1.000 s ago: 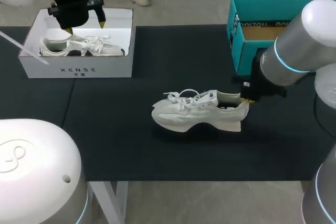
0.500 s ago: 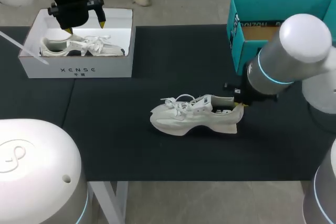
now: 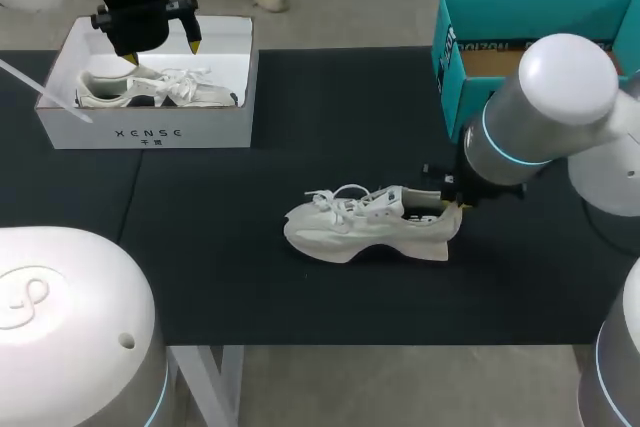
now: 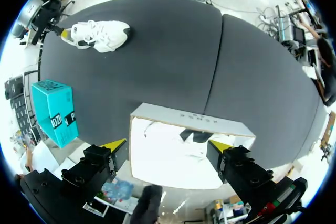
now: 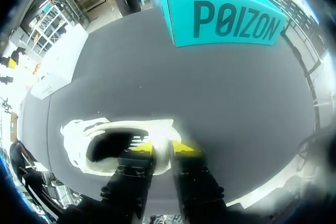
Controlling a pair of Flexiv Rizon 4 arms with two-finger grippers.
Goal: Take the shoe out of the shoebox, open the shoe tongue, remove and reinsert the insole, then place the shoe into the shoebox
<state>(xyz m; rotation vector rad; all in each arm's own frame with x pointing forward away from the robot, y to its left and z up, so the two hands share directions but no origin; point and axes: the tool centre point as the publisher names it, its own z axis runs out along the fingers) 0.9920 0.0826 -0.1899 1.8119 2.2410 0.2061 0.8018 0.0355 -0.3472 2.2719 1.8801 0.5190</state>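
A white lace-up sneaker (image 3: 362,226) lies at the frame's centre on the black table mat (image 3: 320,107), toe pointing left, laces loose. The right gripper (image 3: 455,199) comes in from the right edge and meets the sneaker's heel collar, its fingers mostly hidden by the grey arm. At upper right stands an open teal cardboard shoebox (image 3: 452,59). At upper left sits an open white cardboard shoebox (image 3: 150,131) holding a second white shoe (image 3: 150,90). The left gripper (image 3: 162,52) hangs over it, yellow-tipped fingers spread apart.
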